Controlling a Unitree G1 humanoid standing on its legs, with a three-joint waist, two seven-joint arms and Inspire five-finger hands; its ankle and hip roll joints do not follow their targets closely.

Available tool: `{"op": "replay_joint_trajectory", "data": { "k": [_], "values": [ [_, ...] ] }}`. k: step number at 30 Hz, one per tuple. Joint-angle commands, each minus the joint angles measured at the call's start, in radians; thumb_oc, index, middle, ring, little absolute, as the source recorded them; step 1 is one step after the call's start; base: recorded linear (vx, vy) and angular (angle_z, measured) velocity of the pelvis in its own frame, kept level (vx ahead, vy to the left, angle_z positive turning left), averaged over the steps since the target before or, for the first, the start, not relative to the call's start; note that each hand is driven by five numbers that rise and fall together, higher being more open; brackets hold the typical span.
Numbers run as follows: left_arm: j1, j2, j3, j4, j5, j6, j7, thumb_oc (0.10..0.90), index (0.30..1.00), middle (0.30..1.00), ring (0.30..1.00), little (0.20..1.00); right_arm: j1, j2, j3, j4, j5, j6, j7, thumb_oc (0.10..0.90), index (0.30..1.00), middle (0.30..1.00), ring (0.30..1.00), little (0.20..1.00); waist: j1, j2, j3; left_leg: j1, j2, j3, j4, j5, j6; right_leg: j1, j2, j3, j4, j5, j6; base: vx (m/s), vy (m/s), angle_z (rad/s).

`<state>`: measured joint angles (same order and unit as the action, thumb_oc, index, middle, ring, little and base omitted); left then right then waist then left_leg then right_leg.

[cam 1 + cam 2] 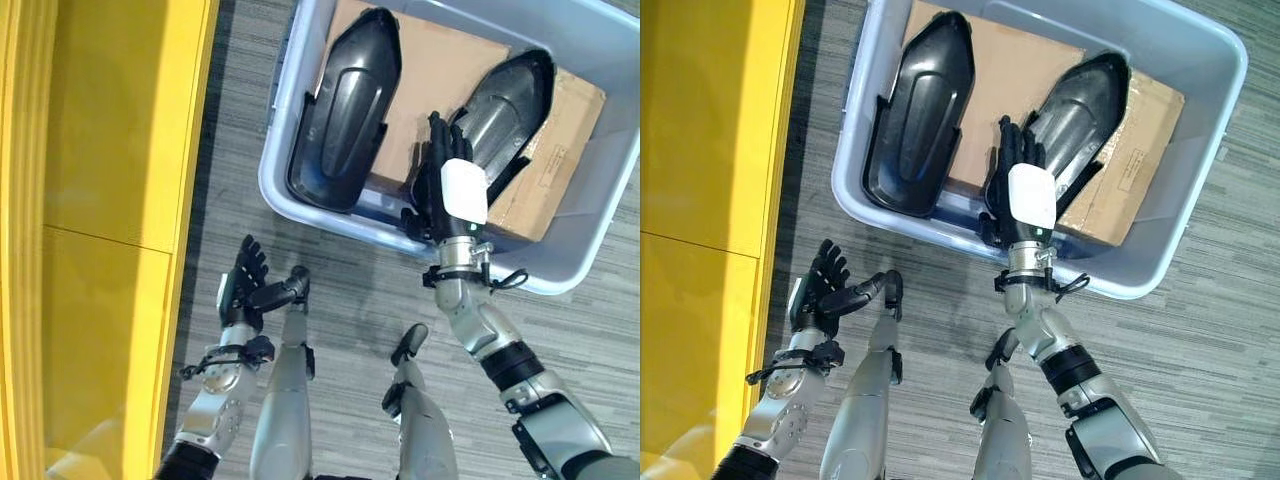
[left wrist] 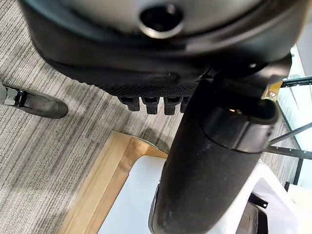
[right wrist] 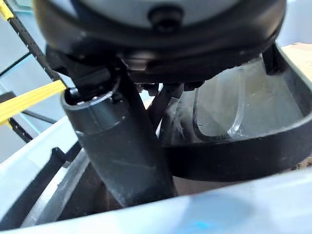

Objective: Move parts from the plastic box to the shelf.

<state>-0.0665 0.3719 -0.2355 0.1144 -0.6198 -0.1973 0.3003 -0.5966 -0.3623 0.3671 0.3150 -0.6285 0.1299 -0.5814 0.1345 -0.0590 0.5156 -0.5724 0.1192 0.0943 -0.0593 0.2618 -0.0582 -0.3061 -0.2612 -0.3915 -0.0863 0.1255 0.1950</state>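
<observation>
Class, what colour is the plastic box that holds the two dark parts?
Pale blue-grey plastic box; the right eye view shows it best.

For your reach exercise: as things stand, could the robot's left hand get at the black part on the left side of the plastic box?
Probably not yet: the left hand hangs open over the floor, outside the box wall; the part lies uncovered.

A: The box (image 1: pixel 300 200) looks like smooth, pale grey-blue plastic with a faint sheen. The two parts, at 11 o'clock (image 1: pixel 345 105) and at 1 o'clock (image 1: pixel 505 105), are black moulded plastic, glossy.

B: They lie on matt brown cardboard (image 1: pixel 440 65). The floor (image 1: pixel 360 290) is rough, streaked grey carpet; the shelf (image 1: pixel 110 150) is smooth yellow.
</observation>
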Motion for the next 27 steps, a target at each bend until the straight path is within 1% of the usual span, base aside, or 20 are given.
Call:
{"op": "replay_joint_trajectory", "data": {
  "k": [1, 9, 18, 22, 27],
  "values": [
    [0.014, 0.013, 0.004, -0.07, 0.046, -0.073, 0.009, 0.9, 1.0, 1.0, 1.0, 1.0, -0.048, -0.049, -0.032, -0.083, -0.038, -0.045, -0.066, 0.9, 1.0, 1.0, 1.0, 1.0, -0.015, 0.02, 0.004, 0.11, 0.009, 0.008, -0.028, -0.082, -0.006, -0.001, -0.038, 0.075, 0.017, 0.097, 0.012, 0.0, 0.0, 0.0],
    [0.014, 0.015, 0.004, -0.08, 0.046, -0.076, 0.008, 0.9, 1.0, 1.0, 1.0, 1.0, -0.047, -0.076, -0.049, -0.107, -0.081, -0.026, -0.086, 0.9, 1.0, 1.0, 1.0, 1.0, -0.019, 0.021, 0.004, 0.12, 0.007, 0.013, -0.028, -0.086, -0.004, -0.001, -0.039, 0.084, 0.023, 0.095, 0.012, 0.0, -0.001, -0.01],
    [0.017, 0.017, 0.017, -0.088, 0.047, -0.078, 0.0, 0.9, 1.0, 1.0, 1.0, 1.0, -0.046, -0.14, -0.122, -0.088, -0.107, 0.02, -0.129, 0.9, 1.0, 1.0, 1.0, 1.0, -0.02, 0.022, 0.004, 0.128, 0.01, 0.012, -0.028, -0.086, -0.007, 0.006, -0.034, 0.083, 0.024, 0.091, 0.013, 0.01, -0.011, -0.02],
    [0.018, 0.017, 0.021, -0.09, 0.05, -0.077, -0.002, 0.9, 1.0, 1.0, 1.0, 1.0, -0.028, -0.158, -0.158, -0.116, -0.112, 0.027, -0.15, 0.9, 1.0, 1.0, 1.0, 1.0, -0.023, 0.021, 0.004, 0.128, 0.012, 0.01, -0.028, -0.086, -0.008, 0.005, -0.032, 0.082, 0.024, 0.092, 0.013, 0.0, 0.0, 0.0],
    [0.021, 0.015, 0.025, -0.091, 0.052, -0.074, -0.006, 0.9, 1.0, 1.0, 1.0, 1.0, 0.005, -0.171, -0.179, -0.163, -0.14, 0.028, -0.149, 0.9, 1.0, 1.0, 1.0, 1.0, -0.027, 0.02, 0.004, 0.13, 0.012, 0.013, -0.028, -0.087, -0.008, 0.005, -0.031, 0.085, 0.021, 0.093, 0.014, 0.0, 0.0, 0.0]
  ]
}}
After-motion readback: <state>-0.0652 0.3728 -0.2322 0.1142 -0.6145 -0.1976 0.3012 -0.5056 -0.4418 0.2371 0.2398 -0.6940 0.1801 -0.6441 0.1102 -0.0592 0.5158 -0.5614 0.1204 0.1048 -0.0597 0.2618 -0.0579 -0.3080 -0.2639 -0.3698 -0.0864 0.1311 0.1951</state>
